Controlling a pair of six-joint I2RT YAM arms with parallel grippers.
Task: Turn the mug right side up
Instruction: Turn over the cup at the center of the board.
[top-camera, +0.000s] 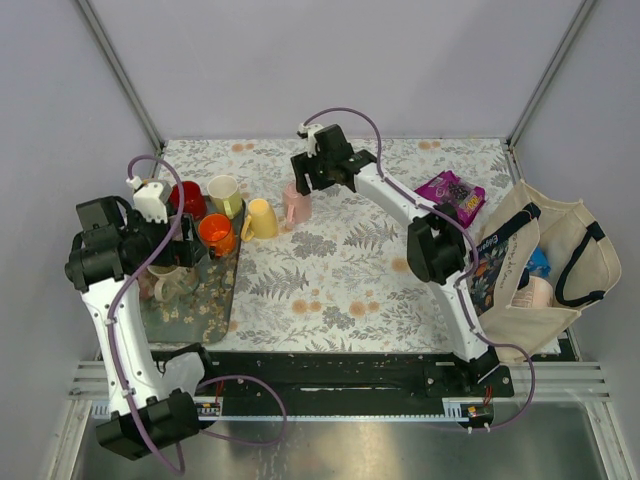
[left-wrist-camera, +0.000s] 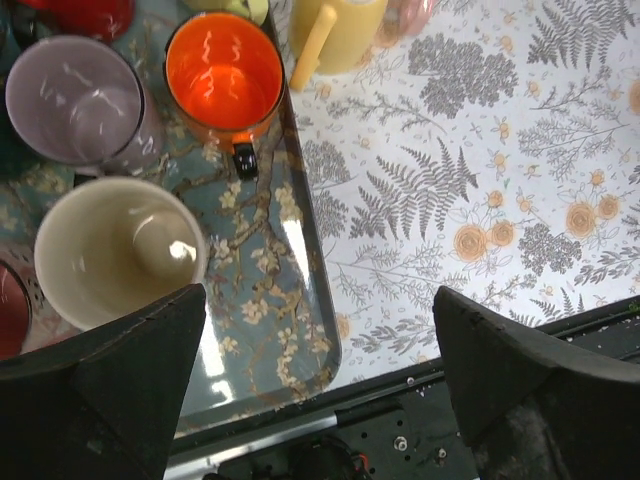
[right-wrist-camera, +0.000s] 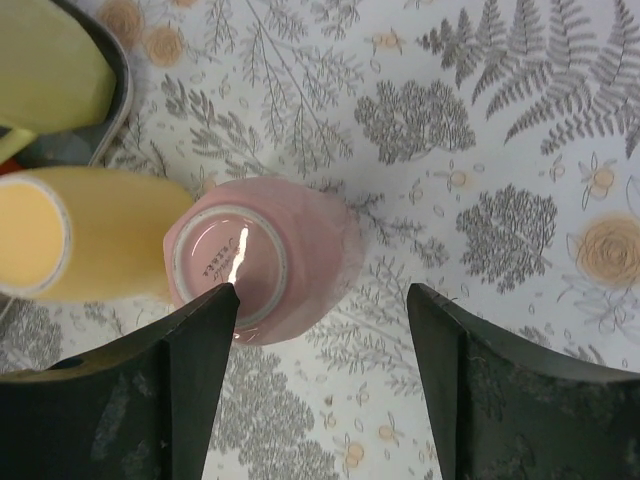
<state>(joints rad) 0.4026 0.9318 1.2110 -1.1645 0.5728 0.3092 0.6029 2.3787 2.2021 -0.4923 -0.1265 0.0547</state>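
A pink mug (top-camera: 296, 205) (right-wrist-camera: 270, 255) stands upside down on the floral tablecloth, its glossy base with a printed mark facing up; its handle is hidden in the right wrist view. My right gripper (top-camera: 308, 184) (right-wrist-camera: 322, 300) hovers above it, open and holding nothing. The mug sits toward the left finger (right-wrist-camera: 190, 380), whose tip overlaps the base rim in the right wrist view, rather than centred in the gap. My left gripper (top-camera: 165, 235) (left-wrist-camera: 320, 298) is open and empty over the tray's near right corner, well away from the pink mug.
A yellow mug (top-camera: 260, 218) (right-wrist-camera: 90, 235) stands upside down against the pink mug's left. The floral tray (top-camera: 190, 310) (left-wrist-camera: 260, 300) holds an orange mug (left-wrist-camera: 222, 75), a cream mug (left-wrist-camera: 115, 250) and others. A purple snack bag (top-camera: 452, 195) and tote bag (top-camera: 530, 260) lie right.
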